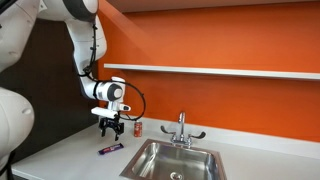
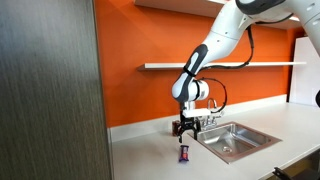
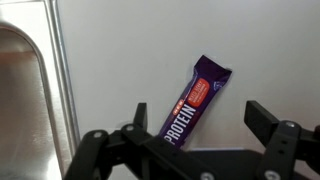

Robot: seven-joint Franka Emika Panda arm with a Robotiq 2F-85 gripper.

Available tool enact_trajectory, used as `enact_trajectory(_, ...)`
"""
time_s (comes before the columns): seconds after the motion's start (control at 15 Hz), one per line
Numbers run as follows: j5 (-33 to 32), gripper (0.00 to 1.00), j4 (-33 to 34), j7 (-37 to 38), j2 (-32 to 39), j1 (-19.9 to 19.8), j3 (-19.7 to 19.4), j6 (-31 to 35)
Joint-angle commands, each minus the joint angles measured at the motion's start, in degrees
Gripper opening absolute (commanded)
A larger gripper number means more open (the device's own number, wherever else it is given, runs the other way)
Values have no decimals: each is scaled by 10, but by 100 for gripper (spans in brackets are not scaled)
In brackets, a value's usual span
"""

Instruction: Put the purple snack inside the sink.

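Observation:
The purple snack (image 1: 110,149) is a flat purple bar lying on the white counter, left of the sink (image 1: 175,160) in an exterior view. It also shows in an exterior view (image 2: 184,153) and in the wrist view (image 3: 198,100), printed "PROTEIN". My gripper (image 1: 110,128) hangs open just above the bar, fingers pointing down. In the wrist view the gripper (image 3: 200,118) has its two fingers spread to either side of the bar's lower half, not touching it. The steel sink basin (image 2: 230,140) has a chrome faucet (image 1: 181,128).
A small red can (image 1: 138,128) stands by the orange wall behind the gripper. A white shelf (image 1: 220,71) runs along the wall above. The sink's edge (image 3: 25,90) shows at the left of the wrist view. A dark panel (image 2: 50,90) stands nearby.

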Motion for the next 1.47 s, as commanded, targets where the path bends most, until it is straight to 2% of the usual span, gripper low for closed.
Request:
enact_trajectory(0.0,-4,100,43,30,50,2,2,6)
enact_trajectory(0.27,9,100,63,49,82,3,3,14)
enact_trajectory(1.0,14,100,76,210,104,44,-29,30)
enact_trajectory(1.4,12,100,87,245,121,53,-45,28)
